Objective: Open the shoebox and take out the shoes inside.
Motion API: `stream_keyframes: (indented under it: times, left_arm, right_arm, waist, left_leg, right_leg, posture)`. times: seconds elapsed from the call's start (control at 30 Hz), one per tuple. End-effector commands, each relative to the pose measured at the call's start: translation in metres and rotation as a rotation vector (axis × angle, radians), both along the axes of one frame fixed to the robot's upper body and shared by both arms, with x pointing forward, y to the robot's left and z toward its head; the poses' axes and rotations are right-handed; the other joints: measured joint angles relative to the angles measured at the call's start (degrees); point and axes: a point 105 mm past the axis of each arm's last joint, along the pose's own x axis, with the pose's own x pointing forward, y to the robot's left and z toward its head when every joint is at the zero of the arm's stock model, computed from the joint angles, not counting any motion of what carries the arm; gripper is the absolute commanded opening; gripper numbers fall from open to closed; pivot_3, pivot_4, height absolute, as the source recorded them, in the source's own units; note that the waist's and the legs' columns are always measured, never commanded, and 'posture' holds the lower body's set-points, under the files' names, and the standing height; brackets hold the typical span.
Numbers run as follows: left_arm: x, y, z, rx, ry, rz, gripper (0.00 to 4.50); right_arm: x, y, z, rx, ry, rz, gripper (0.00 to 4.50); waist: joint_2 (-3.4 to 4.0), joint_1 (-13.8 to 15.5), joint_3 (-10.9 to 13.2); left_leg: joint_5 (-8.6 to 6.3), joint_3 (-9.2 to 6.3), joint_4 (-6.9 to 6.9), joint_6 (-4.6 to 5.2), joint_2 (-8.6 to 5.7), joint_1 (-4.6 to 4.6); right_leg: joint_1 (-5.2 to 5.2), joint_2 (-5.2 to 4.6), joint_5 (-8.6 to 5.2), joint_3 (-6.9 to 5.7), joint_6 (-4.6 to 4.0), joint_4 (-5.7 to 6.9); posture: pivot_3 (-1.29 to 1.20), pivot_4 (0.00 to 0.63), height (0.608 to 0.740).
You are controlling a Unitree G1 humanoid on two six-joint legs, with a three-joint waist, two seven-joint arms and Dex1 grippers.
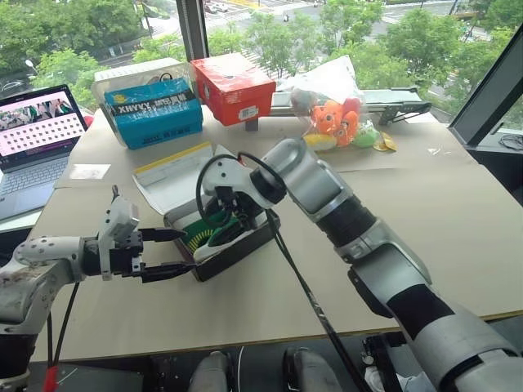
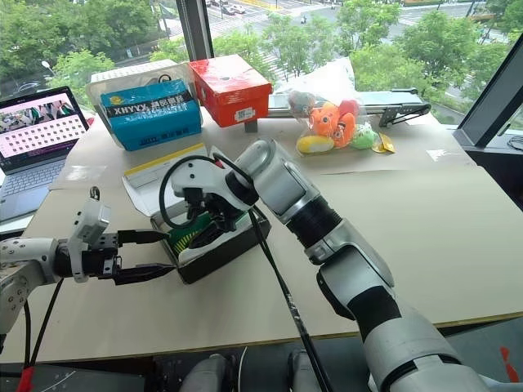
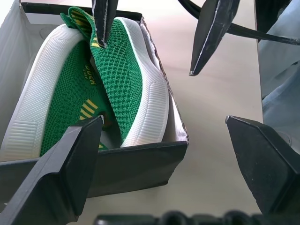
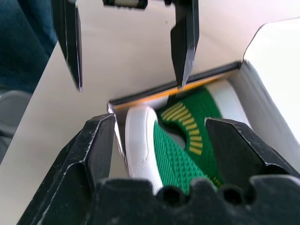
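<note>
The shoebox (image 1: pixel 237 245) stood open on the counter (image 1: pixel 425 212), toward the near edge and left of the middle. Its sides were black, its inside white, and its yellow-edged lid (image 1: pixel 176 175) lay folded back flat toward the far edge. Both shoes (image 3: pixel 93 93) lay inside the box, side by side on their edges, green knit uppers with thick white ribbed soles and short yellow stripes near the openings.

The right end effector (image 1: pixel 222 214) hung just over the box, pointing down into it, its two black fingers spread apart above the shoes and gripping nothing. In the right wrist view a white sole and green upper lay between and below its fingers (image 4: pixel 98 154).

The left end effector (image 1: pixel 167 251) was at the box's left end, open, with one finger at the box's upper rim and the other low beside the black wall; whether either touched the box could not be told.

At the far edge sat a blue box (image 1: pixel 155 110), a red box (image 1: pixel 235 86) and a bag of plush toys (image 1: pixel 339 118). A laptop (image 1: pixel 37 135) stood off the far left corner.
</note>
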Motion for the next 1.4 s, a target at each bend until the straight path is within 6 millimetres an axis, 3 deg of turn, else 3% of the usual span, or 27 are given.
stream_keyframes:
  times: [0.03, 0.2, 0.53, 0.83, 0.97, 1.07, 1.3, 1.4]
  left_arm:
    - [-0.001, -0.002, 0.005, 0.001, -0.019, -0.011, 4.5]
    - [-0.002, -0.002, 0.004, 0.0, -0.018, -0.007, 4.5]
    - [-0.003, -0.001, 0.005, 0.002, -0.019, -0.003, 4.5]
    - [-0.002, -0.003, 0.005, -0.002, -0.023, -0.006, 4.5]
    - [-0.002, -0.003, 0.005, -0.004, -0.024, -0.006, 4.5]
    - [-0.002, -0.003, 0.006, -0.005, -0.024, -0.005, 4.5]
    - [0.0, -0.003, 0.006, -0.006, -0.027, 0.0, 4.5]
    - [0.0, -0.003, 0.006, -0.006, -0.029, 0.002, 4.5]
  right_arm:
    - [0.0, 0.01, -0.001, 0.011, -0.06, -0.005, 3.66]
    - [0.005, 0.012, -0.023, -0.022, -0.05, -0.041, 3.66]
    - [0.006, 0.006, -0.047, -0.078, -0.014, -0.064, 3.66]
    - [0.034, -0.011, -0.066, -0.144, -0.1, -0.157, 3.66]
    - [0.038, -0.014, -0.072, -0.162, -0.092, -0.173, 3.66]
    - [0.038, -0.015, -0.074, -0.171, -0.079, -0.17, 2.99]
    - [0.033, -0.017, -0.076, -0.186, -0.049, -0.146, 0.75]
    - [0.034, -0.017, -0.074, -0.178, -0.056, -0.152, 0.68]
  waist:
    - [-0.01, 0.0, 0.0]
    - [-0.04, 0.0, 0.0]
    - [-0.07, 0.0, 0.0]
    - [-0.07, 0.2, 0.0]
    - [-0.07, 0.5, 0.0]
    - [-0.07, 0.8, 0.0]
    - [-0.08, 1.4, 0.0]
    - [-0.08, 1.4, 0.0]
  left_leg:
    - [0.0, 0.0, 0.02, -0.01, 0.0, 0.0]
    - [-0.01, 0.0, 0.06, -0.01, 0.0, 0.0]
    - [0.0, 0.0, 0.18, -0.01, 0.0, -0.03]
    - [0.02, -0.02, 0.4, -0.09, 0.0, 0.09]
    - [-0.02, -0.06, 0.4, -0.2, -0.01, 0.46]
    - [-0.07, -0.09, 0.4, -0.27, 0.0, 0.68]
    - [-0.07, -0.11, 0.39, -0.27, -0.01, 0.58]
    - [-0.07, -0.1, 0.39, -0.27, -0.02, 0.57]
  right_leg:
    - [0.0, 0.0, 0.0, 0.0, 0.0, 0.01]
    - [0.01, 0.0, 0.01, 0.01, -0.02, 0.03]
    - [0.0, 0.0, 0.02, 0.02, -0.03, 0.16]
    - [0.05, -0.04, -0.14, 0.03, -0.28, 0.5]
    - [0.37, -0.08, -0.21, 0.03, -0.4, 0.54]
    - [0.59, -0.12, -0.24, 0.02, -0.42, 0.49]
    - [0.53, -0.19, -0.24, 0.02, -0.43, 0.47]
    - [0.54, -0.2, -0.24, 0.03, -0.43, 0.45]
  posture:
    - [0.0, 0.15, 0.739]
    - [0.0, 0.15, 0.739]
    - [0.0, 0.15, 0.739]
    - [0.0, 0.15, 0.739]
    - [0.0, 0.15, 0.739]
    - [0.0, 0.15, 0.739]
    - [0.0, 0.15, 0.739]
    - [0.0, 0.15, 0.739]
